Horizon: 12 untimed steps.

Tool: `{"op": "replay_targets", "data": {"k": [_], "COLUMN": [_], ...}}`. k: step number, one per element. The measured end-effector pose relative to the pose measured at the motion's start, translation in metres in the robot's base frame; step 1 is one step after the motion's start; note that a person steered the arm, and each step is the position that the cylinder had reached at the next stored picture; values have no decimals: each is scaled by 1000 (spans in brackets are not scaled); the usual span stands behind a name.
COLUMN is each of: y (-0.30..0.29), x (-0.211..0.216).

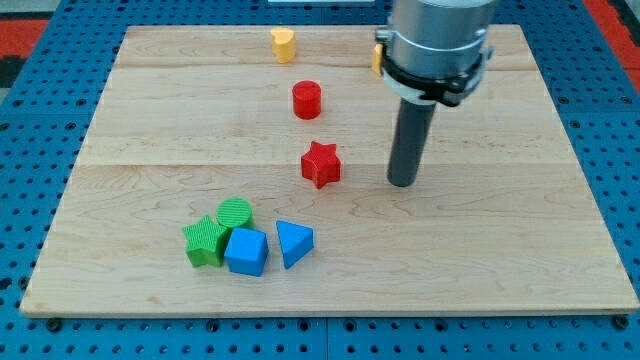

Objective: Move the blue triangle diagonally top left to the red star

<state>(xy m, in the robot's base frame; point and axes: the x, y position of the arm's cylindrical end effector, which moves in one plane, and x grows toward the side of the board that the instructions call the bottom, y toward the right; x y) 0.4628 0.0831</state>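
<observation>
Blue triangle (293,242) points toward the view's right.

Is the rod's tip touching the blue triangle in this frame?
No: my tip stands apart to the view's right of the red star, well above the blue triangle.

Pale smooth wooden board (150,110), matt smooth plastic blue triangle (293,242) and red star (320,164), dark matt rod
</observation>
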Motion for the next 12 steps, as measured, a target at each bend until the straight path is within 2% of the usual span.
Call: {"op": "replay_targets", "data": {"k": [1, 4, 6, 8, 9, 10, 11, 12], "y": [18, 12, -19, -16, 5, 17, 29, 31], "x": [-26, -29, -28, -28, -8, 35, 55, 57]}}
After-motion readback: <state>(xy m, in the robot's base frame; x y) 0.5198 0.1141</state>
